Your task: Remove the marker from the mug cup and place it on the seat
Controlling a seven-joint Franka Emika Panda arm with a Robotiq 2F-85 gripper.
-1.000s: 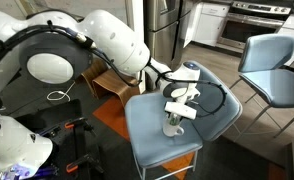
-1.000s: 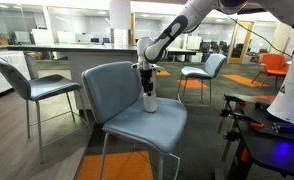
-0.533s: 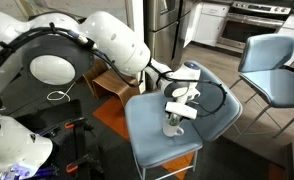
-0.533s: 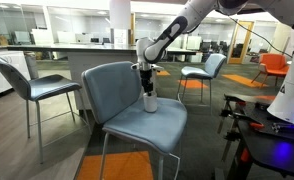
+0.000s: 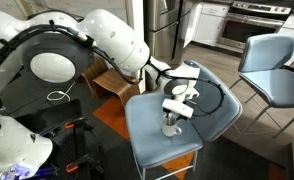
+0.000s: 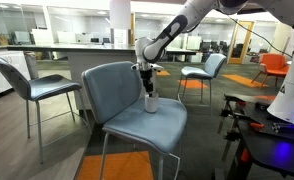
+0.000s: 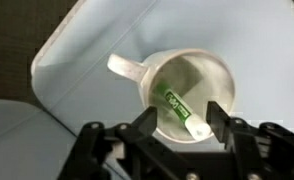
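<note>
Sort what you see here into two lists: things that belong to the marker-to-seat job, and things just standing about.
Part of the job:
- marker, inside the mug cup
- seat that the mug stands on
- claw, open over the mug

Just standing about:
- second blue-grey chair
- orange chair
- oven
</note>
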